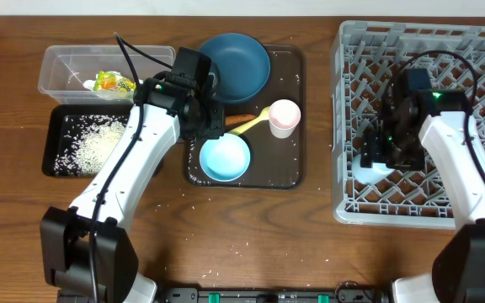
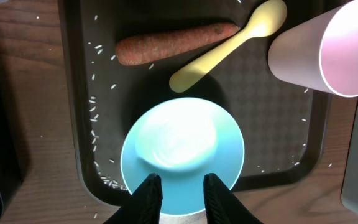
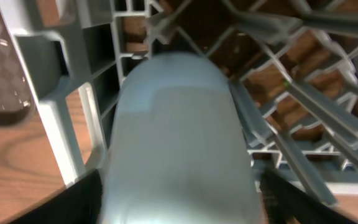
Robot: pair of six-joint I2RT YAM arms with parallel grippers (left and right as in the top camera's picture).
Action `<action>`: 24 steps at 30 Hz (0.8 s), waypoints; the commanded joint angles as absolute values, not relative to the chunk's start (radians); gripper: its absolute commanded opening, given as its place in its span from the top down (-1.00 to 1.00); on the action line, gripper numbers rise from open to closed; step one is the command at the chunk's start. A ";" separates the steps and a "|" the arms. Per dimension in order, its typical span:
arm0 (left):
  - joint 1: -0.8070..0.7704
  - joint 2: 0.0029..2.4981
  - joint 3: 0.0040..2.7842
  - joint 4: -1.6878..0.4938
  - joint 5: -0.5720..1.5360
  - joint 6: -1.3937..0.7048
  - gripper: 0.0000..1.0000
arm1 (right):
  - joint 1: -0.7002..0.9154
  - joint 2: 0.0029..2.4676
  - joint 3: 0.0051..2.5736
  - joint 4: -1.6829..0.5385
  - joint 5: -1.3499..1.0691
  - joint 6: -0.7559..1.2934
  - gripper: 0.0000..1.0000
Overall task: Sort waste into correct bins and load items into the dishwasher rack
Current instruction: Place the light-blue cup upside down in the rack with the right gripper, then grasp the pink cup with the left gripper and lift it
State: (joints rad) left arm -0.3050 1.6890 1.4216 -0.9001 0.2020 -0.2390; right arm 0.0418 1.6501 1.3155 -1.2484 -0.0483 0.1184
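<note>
1. Finds the left tool (image 2: 180,194) open and empty, its fingers (image 2: 149,198) spread over the near rim of the bowl (image 2: 182,146) at the bottom of the left wrist view. Judges that spread as not set to straddle the rim for a lift toward the rack.
2. Places the bowl low on the serving tray (image 1: 297,126) at the centre of the overhead frame. Puts the carrot and the spoon (image 2: 229,46) just beside each other above it, the pink cup (image 2: 322,53) to the upper right, and the plate (image 1: 238,63) at the tray's top end.
3. Finds the right tool (image 1: 379,156) low inside the rack (image 1: 343,126) at the right of the overhead frame, with dark fingers (image 3: 73,199) flanking the small blue cup (image 3: 179,143) on both sides. Cannot tell through the blur whether the cup is clamped or let go. Judges the spot by the rack's left wall as chosen so the pegs steady the cup.
4. Locates the wrapper (image 1: 112,82) in the tub (image 1: 61,63) at upper left and the rice (image 1: 95,147) heaped in the black tray (image 1: 57,164) just below. Counts stray grains (image 2: 93,115) on the serving tray and the carrot as waste not yet binned.
5. Reads the desk (image 1: 268,236) as brown wood grain, flecked with a few white grains near the bottom edge. Sees nothing of the room beyond.
</note>
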 commanded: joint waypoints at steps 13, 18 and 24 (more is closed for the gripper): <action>-0.340 1.740 1.414 -0.583 0.182 -0.304 -0.30 | 0.066 1.593 1.473 -1.238 -0.086 0.173 -0.98; -0.399 1.814 1.420 -0.432 0.183 -0.321 -0.33 | 0.066 1.542 1.489 -1.238 -0.086 0.179 -0.98; -0.476 1.901 1.436 -0.337 0.182 -0.320 -0.34 | 0.066 1.528 1.489 -1.252 -0.086 0.179 -0.99</action>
State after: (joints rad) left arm -0.4507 1.8675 1.4181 -0.3534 0.1837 -0.3119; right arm 0.0624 1.5341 1.4731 -1.2465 -0.0784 0.1585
